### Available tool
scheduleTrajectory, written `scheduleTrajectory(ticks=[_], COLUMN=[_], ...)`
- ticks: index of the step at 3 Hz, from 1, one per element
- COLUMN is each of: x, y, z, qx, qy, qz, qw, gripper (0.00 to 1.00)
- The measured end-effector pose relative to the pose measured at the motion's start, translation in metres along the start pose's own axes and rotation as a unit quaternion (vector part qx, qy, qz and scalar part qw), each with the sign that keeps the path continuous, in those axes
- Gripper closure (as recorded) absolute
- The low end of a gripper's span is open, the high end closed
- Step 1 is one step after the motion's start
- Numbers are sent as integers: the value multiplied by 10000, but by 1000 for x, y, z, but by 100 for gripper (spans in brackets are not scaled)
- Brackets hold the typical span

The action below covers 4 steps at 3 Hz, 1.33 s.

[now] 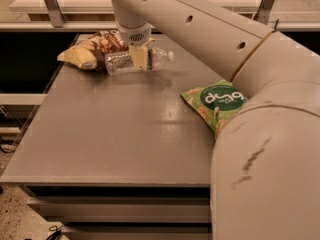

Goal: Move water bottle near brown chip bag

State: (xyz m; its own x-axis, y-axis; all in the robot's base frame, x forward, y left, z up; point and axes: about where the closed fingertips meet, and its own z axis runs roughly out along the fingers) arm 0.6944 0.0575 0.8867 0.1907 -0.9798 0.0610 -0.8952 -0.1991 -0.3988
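Note:
The water bottle point(117, 63) is on its side over the back of the grey table point(110, 134), white cap pointing right. Its base end touches the brown chip bag point(90, 51), a crinkled dark-brown bag with pale yellow ends at the back left corner. My gripper point(139, 58) comes down from above and is shut across the middle of the bottle. One pale finger point(141, 59) crosses the front of the bottle. The bottle is held a little above the table.
A bright green bag with a dark green circle point(217, 101) lies at the right of the table, partly covered by my arm point(260, 149), which fills the lower right. A railing and shelf run behind the table.

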Motion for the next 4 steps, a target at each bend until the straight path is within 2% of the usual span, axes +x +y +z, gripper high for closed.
scheduleTrajectory(ticks=[1,4], x=[6,13], y=[-8,-10], z=[10,25], qx=[-67,-219], qy=[46,65], qz=[159,343], qw=[9998,9992], gripper=[83,13])
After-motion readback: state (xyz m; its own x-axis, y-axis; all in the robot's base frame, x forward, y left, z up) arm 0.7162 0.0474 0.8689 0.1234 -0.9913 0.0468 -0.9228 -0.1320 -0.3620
